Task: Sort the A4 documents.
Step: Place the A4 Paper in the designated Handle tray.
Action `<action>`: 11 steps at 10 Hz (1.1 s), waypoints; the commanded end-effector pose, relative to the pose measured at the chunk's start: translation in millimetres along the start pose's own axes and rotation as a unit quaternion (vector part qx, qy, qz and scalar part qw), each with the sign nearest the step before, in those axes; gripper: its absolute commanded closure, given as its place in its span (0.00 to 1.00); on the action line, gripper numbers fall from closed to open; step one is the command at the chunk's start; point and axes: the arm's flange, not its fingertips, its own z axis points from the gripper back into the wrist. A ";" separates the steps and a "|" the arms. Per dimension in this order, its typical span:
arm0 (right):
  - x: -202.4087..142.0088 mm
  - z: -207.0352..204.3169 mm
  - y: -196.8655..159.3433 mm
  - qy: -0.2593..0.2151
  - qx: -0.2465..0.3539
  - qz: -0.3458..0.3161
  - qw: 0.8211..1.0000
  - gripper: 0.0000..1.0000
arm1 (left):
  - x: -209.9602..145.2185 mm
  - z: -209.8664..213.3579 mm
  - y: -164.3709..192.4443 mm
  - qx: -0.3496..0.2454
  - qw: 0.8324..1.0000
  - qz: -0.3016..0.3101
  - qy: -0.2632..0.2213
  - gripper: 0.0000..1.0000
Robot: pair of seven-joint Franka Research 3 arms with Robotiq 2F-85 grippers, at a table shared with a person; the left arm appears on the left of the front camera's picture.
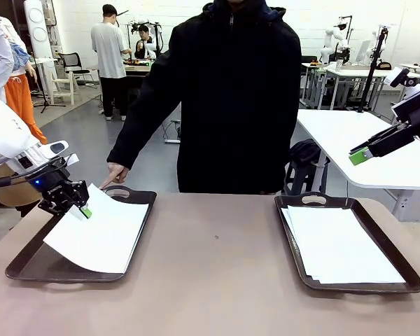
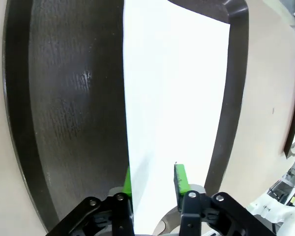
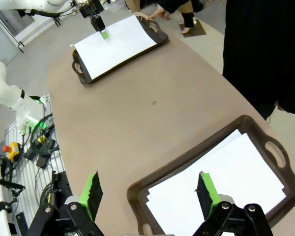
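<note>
One white A4 sheet (image 1: pixel 98 234) lies askew in the left dark tray (image 1: pixel 28 269), its right edge inside the tray's rim. My left gripper (image 1: pixel 84 210) is at the sheet's left edge. In the left wrist view its green pads (image 2: pixel 179 179) stand apart, and the sheet (image 2: pixel 172 98) runs between them over the tray floor (image 2: pixel 64 98). A stack of A4 documents (image 1: pixel 339 245) fills the right tray (image 1: pixel 364 285). My right gripper (image 1: pixel 360 155) hangs high at the right, open and holding nothing. From its wrist view, the right gripper (image 3: pixel 150 189) is above that stack (image 3: pixel 221 182).
A person in a black coat stands at the far side, one hand (image 1: pixel 114 175) on the left tray's far handle. A white table (image 1: pixel 350 140) stands behind on the right. Bare brown tabletop (image 1: pixel 217 266) lies between the trays.
</note>
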 end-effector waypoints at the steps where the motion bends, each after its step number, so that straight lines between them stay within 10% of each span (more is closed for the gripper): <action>1: 1.0 -0.6 0.6 -0.004 0.003 0.000 1.000 0.00 | -2.0 6.1 -2.6 0.038 0.999 0.014 -0.001 0.42; 4: 1.0 -0.6 0.6 -0.004 0.003 0.000 1.000 0.00 | -5.4 17.5 -2.9 0.045 0.999 0.015 -0.017 0.10; 5: 1.0 -0.6 0.6 -0.004 0.003 0.000 1.000 0.00 | -6.1 18.9 -5.2 0.056 0.998 0.016 -0.018 0.21; 6: 1.0 -0.6 0.6 -0.004 0.003 0.000 1.000 0.00 | -5.5 18.5 -7.0 0.057 0.998 0.012 -0.016 0.00; 11: 1.0 -0.6 0.6 -0.004 0.003 0.000 1.000 0.00 | -1.0 20.7 -4.7 0.040 0.999 0.003 -0.016 0.00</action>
